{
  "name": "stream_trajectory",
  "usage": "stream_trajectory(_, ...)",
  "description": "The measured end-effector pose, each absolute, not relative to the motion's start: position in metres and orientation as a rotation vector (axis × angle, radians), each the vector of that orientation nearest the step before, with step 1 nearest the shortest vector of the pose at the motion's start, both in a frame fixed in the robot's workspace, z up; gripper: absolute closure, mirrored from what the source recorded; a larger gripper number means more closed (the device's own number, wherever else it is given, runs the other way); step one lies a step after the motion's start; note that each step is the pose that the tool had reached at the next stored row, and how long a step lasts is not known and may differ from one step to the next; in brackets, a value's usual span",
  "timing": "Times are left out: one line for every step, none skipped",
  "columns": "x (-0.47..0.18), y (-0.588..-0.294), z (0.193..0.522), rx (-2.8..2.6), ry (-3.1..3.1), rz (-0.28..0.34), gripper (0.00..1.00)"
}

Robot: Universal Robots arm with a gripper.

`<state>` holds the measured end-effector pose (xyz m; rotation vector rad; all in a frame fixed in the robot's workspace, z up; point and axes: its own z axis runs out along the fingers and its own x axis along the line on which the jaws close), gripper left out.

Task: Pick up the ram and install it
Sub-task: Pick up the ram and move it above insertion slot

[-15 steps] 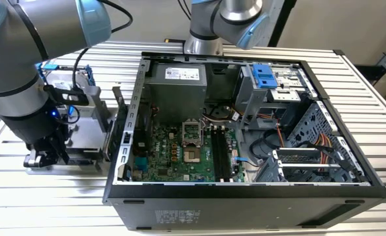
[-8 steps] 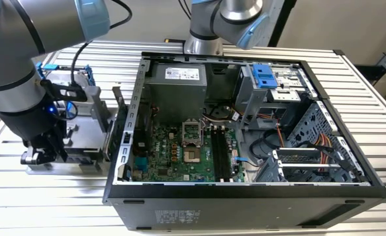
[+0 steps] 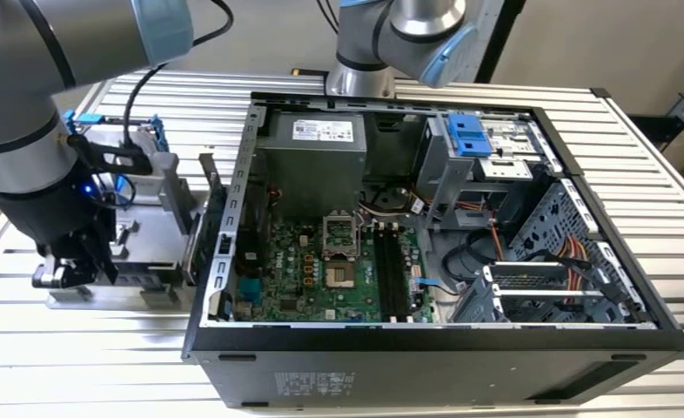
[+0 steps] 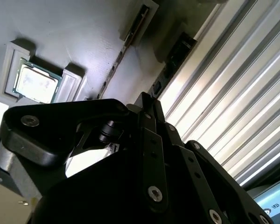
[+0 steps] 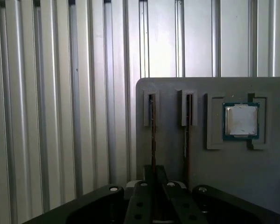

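Exterior view: gripper [image 3: 75, 266] hanging low over gray tray [image 3: 162, 200], sitting beside open computer case [image 3: 435, 348].

Second wrist view: gripper [image 4: 149, 112] pinching narrow, meeting ram [image 4: 130, 32] standing edge-up in tray slot, CPU chip [image 4: 36, 83] lying nearby.

First wrist view: gripper [image 5: 155, 175] closing tight on ram [image 5: 152, 126], sitting in slot well apart from CPU chip [image 5: 241, 120].

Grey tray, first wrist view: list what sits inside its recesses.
The tray holds a silver CPU chip in its square recess. Each of two narrow slots holds what looks like a ram stick on edge. The gripper covers one end of each.
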<state>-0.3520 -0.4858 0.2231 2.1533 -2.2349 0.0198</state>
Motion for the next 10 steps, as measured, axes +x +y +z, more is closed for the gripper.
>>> stream_trajectory(-0.3520,-0.4858,0.2241,2.153,-2.235,0.020,1.00)
stream_trajectory(-0.3520,-0.4858,0.2251,2.153,-2.235,0.020,1.00)
stream_trajectory(-0.3520,-0.4858,0.2260,2.153,-2.235,0.020,1.00)
stream_trajectory(-0.3520,-0.4858,0.2267,2.153,-2.235,0.020,1.00)
stream_trajectory(-0.3520,-0.4858,0.2275,2.153,-2.235,0.020,1.00)
stream_trajectory(-0.3520,-0.4858,0.2283,2.153,-2.235,0.020,1.00)
stream_trajectory(-0.3520,-0.4858,0.2292,2.153,-2.235,0.020,1.00)
stream_trajectory(-0.3520,-0.4858,0.2302,2.153,-2.235,0.020,1.00)
stream_trajectory(-0.3520,-0.4858,0.2312,2.153,-2.235,0.020,1.00)
stream_trajectory(-0.3520,-0.4858,0.2322,2.153,-2.235,0.020,1.00)
